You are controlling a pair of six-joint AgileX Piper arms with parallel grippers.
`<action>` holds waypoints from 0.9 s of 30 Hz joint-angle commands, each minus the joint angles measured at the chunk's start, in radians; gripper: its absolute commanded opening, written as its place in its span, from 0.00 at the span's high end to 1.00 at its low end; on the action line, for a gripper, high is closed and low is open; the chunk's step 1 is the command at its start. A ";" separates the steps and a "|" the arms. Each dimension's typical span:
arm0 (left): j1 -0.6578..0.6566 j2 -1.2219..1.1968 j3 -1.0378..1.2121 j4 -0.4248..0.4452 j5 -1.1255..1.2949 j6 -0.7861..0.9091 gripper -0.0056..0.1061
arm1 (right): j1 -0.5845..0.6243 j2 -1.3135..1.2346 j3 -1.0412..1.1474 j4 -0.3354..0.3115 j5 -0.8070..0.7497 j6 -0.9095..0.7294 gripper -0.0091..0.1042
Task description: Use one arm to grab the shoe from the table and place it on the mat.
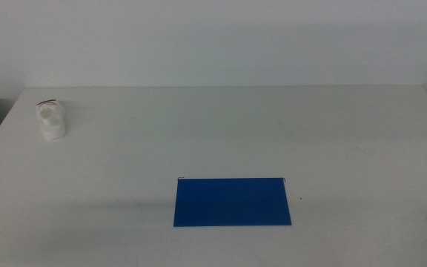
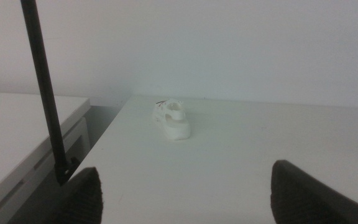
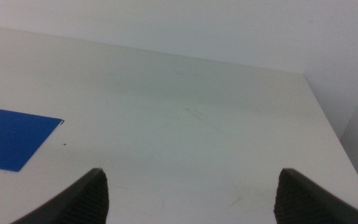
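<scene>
Shoe (image 1: 51, 122) sits upper left of the frame on the bench (image 1: 221, 133), well apart from the mat (image 1: 232, 201). Looks light, soft; you'd pinch its collar. Left tool (image 2: 185, 193) gapes wide.

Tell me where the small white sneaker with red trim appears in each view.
Middle view: small white sneaker, far left part of the white table.
Left wrist view: ahead of the open left gripper, centre.
Right wrist view: not in it.
Shared landmark: the table.
</scene>
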 commanded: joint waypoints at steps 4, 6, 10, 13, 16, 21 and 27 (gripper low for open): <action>-0.001 0.050 -0.085 -0.002 -0.039 -0.023 0.11 | 0.003 0.004 0.005 -0.011 -0.073 -0.010 0.23; -0.001 0.114 -0.150 -0.002 0.008 -0.025 0.11 | 0.003 0.004 0.005 -0.011 -0.073 -0.010 0.23; -0.001 0.312 -0.325 -0.002 0.150 -0.032 0.11 | 0.003 0.004 0.005 -0.011 -0.073 -0.010 0.23; -0.001 0.466 -0.481 -0.002 0.302 -0.032 0.11 | 0.003 0.004 0.005 -0.011 -0.073 -0.010 0.23; -0.001 0.606 -0.653 -0.001 0.432 -0.032 0.11 | 0.003 0.004 0.005 -0.011 -0.073 -0.010 0.23; -0.001 0.818 -0.925 -0.002 0.665 -0.096 0.11 | 0.003 0.004 0.005 -0.011 -0.073 -0.010 0.23; -0.001 1.031 -1.243 0.002 0.953 -0.238 0.11 | 0.003 0.004 0.005 -0.011 -0.073 -0.010 0.23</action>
